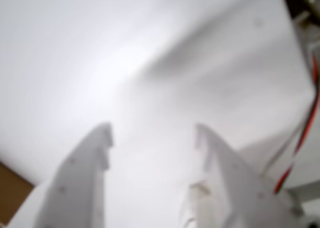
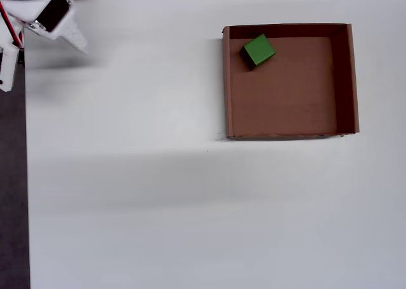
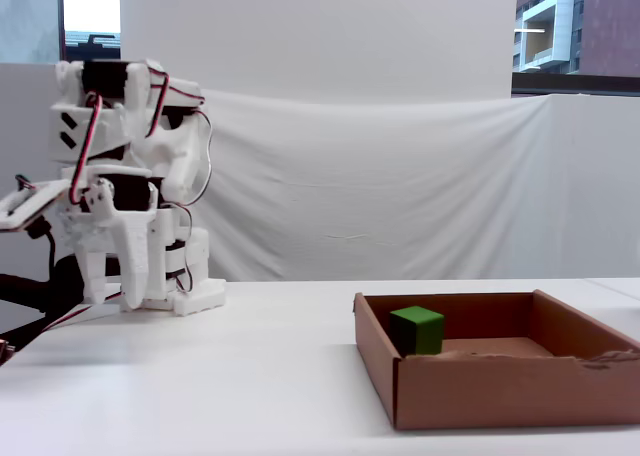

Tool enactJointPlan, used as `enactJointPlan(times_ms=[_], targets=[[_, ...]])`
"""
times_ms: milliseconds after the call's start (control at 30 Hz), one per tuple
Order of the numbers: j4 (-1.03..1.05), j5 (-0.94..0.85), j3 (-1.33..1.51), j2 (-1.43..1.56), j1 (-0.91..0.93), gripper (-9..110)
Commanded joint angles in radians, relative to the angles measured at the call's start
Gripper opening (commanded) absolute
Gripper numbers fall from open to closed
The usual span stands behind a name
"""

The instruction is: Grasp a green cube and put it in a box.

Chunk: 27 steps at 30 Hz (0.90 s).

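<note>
The green cube (image 2: 258, 51) lies inside the box (image 2: 288, 132), in its upper left corner in the overhead view. In the fixed view the cube (image 3: 417, 329) sits near the left wall of the box (image 3: 510, 388). My gripper (image 1: 154, 130) is open and empty, its two white fingers wide apart over bare white table. In the overhead view the gripper (image 2: 75, 38) is at the top left, far from the box. In the fixed view the arm (image 3: 130, 196) is folded up at the left. Neither cube nor box shows clearly in the blurred wrist view.
The white table (image 2: 158, 194) ends at a dark strip (image 2: 13, 175) along the left of the overhead view. Red and white wires (image 1: 300, 143) run at the right of the wrist view. A brown patch (image 1: 12, 193) of unclear nature sits at its lower left.
</note>
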Motion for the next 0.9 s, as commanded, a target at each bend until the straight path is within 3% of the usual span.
enactJointPlan(times_ms=[0, 300, 867], targets=[[-0.025, 0.002, 0.035, 0.072, 0.074, 22], [0.034, 0.000, 0.390, 0.684, 0.158, 22], [0.091, 0.002, 0.390, 0.716, 0.146, 22]])
